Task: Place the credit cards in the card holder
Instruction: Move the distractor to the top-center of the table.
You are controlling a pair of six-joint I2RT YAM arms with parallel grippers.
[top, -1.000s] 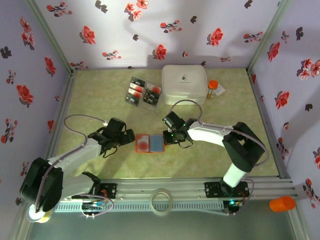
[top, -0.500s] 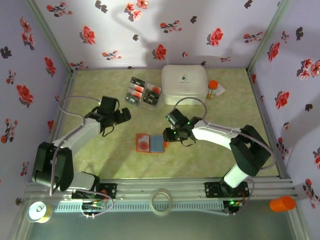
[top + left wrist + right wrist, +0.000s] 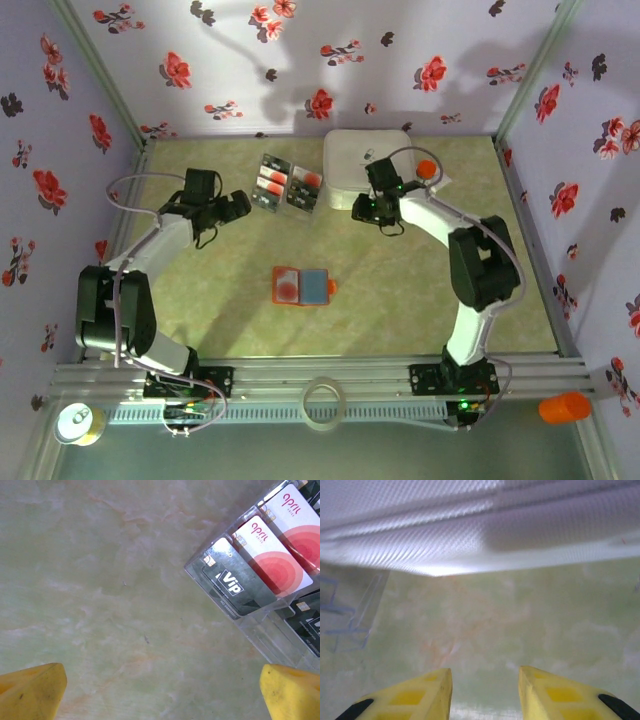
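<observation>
I judge a card pickup is in hand: my left fingers [image 3: 31, 694], spread wide and empty, hover just beside the clear rack [image 3: 285, 184] holding the credit cards [image 3: 260, 562]. My right fingers [image 3: 415, 696], partly parted, grip nothing. The card holder [image 3: 301, 286] lies open on the table, well apart from the rack. Next I must pinch the nearest card's edge.

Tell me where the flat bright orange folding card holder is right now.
In the top view, the open orange card holder lies flat mid-table, nearer the arm bases than the clear plastic rack of cards at the far side.
</observation>
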